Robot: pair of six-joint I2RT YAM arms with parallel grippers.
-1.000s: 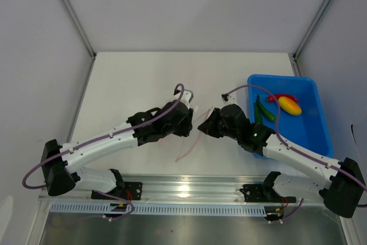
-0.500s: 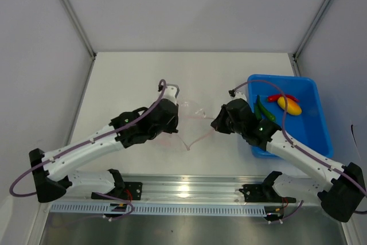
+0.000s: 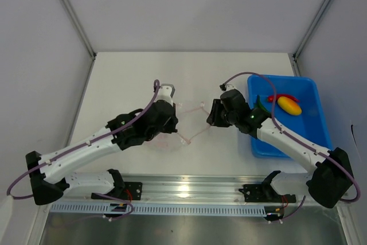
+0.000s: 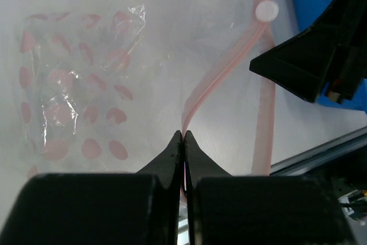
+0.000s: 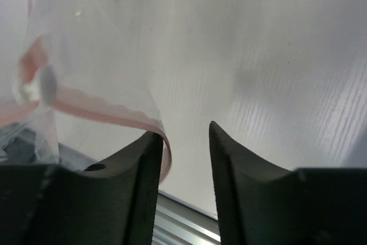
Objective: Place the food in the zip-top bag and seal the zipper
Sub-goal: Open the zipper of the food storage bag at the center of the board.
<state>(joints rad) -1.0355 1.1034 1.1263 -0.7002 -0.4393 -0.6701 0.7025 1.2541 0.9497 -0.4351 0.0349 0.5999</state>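
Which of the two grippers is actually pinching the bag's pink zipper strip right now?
The left gripper: its jaws are shut on the zipper. The right gripper stands open, the strip only beside one finger.

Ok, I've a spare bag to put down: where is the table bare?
Bare: the far table, from the back wall to the left tool and right tool, widest at the left. Crowded: the middle, where both meet at the zip-top bag; the blue bin fills the right.

White left arm and right arm, black joint housings, looping purple cables, black wedge-shaped fingers, green light
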